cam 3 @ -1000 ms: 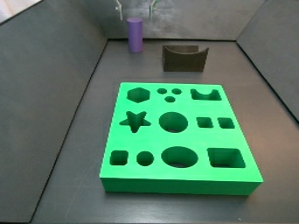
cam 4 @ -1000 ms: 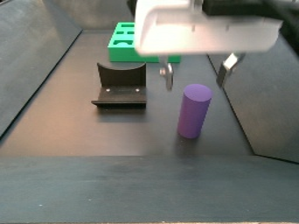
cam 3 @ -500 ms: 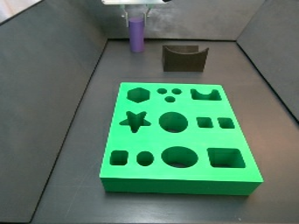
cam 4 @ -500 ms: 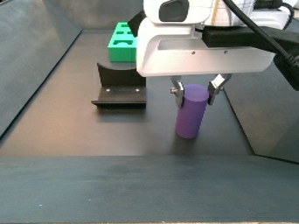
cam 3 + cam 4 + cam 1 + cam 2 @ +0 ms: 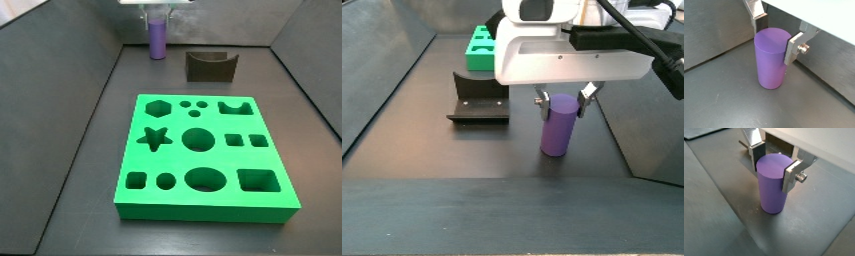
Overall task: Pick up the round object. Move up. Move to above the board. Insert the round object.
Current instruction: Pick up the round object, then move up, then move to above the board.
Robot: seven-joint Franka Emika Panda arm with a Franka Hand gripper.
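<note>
The round object, a purple cylinder peg [image 5: 769, 65], stands upright on the dark floor near the back wall, as a side view shows [image 5: 156, 40]. My gripper [image 5: 774, 37] has come down over its top. In both wrist views the silver fingers [image 5: 791, 175] press against opposite sides of the peg [image 5: 772, 190]. A side view shows the gripper [image 5: 563, 100] shut on the upper part of the peg [image 5: 559, 135], whose base rests on the floor. The green board [image 5: 274, 160] with shaped holes lies flat in the middle of the floor, well away from the peg.
A dark olive-brown arch block [image 5: 210, 66] stands near the back wall beside the peg, also seen in a side view [image 5: 480, 98]. Grey walls enclose the floor on three sides. An end of the board [image 5: 481, 45] shows behind the arch block.
The gripper came down around the peg's top and its fingers closed in against the peg's sides. The peg stays in place on the floor.
</note>
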